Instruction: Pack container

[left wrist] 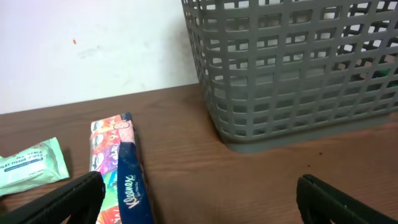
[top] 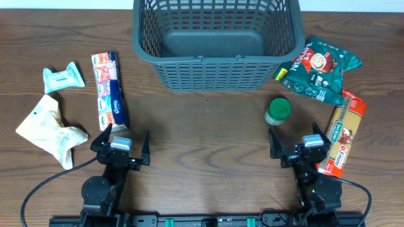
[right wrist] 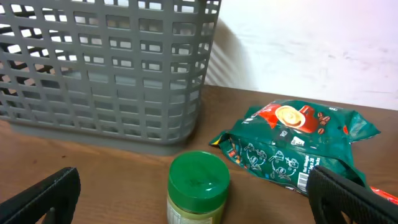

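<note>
The container (top: 214,63) is a large dark grey slotted basket at the back centre of the table, with nothing visible inside; it also shows in the left wrist view (left wrist: 292,74) and the right wrist view (right wrist: 106,74). My left gripper (top: 121,140) is open and empty near the front left, just right of a Kleenex tissue multipack (top: 108,90) (left wrist: 118,180). My right gripper (top: 301,142) is open and empty near the front right, just short of a green-lidded jar (top: 278,111) (right wrist: 198,186). A green coffee bag (top: 319,69) (right wrist: 295,146) lies right of the basket.
A spaghetti packet (top: 341,132) lies at the right beside my right gripper. A pale green wipes pack (top: 62,78) (left wrist: 31,163) and a crumpled cream bag (top: 47,129) lie at the left. A white wall stands behind the table.
</note>
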Controlling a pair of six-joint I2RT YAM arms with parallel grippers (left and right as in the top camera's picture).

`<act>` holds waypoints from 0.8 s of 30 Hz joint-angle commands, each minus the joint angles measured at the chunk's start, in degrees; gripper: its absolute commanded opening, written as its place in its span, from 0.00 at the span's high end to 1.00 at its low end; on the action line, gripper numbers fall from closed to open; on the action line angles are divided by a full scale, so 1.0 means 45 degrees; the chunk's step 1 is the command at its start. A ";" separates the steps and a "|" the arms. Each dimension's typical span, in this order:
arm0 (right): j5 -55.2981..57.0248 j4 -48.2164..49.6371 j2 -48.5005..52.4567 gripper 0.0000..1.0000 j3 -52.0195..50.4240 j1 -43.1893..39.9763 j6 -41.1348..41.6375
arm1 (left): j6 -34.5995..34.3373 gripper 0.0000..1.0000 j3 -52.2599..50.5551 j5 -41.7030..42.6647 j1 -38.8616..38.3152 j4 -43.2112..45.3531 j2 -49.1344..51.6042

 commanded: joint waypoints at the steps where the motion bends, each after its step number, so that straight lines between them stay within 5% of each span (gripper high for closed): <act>1: -0.0053 -0.0019 -0.0078 0.01 -0.0058 0.0092 -0.0029 | 0.0165 0.01 -0.0170 0.0452 -0.0053 -0.0500 -0.0078; 19: -0.0282 0.0005 -0.0078 0.01 -0.0058 0.0097 0.0345 | 0.0155 0.01 -0.0170 0.0466 -0.0053 -0.0486 -0.0078; 24: -0.0529 0.0005 -0.0068 0.01 -0.0053 0.0083 0.2331 | 0.0165 0.01 -0.0170 0.0505 -0.0053 -0.0423 -0.0078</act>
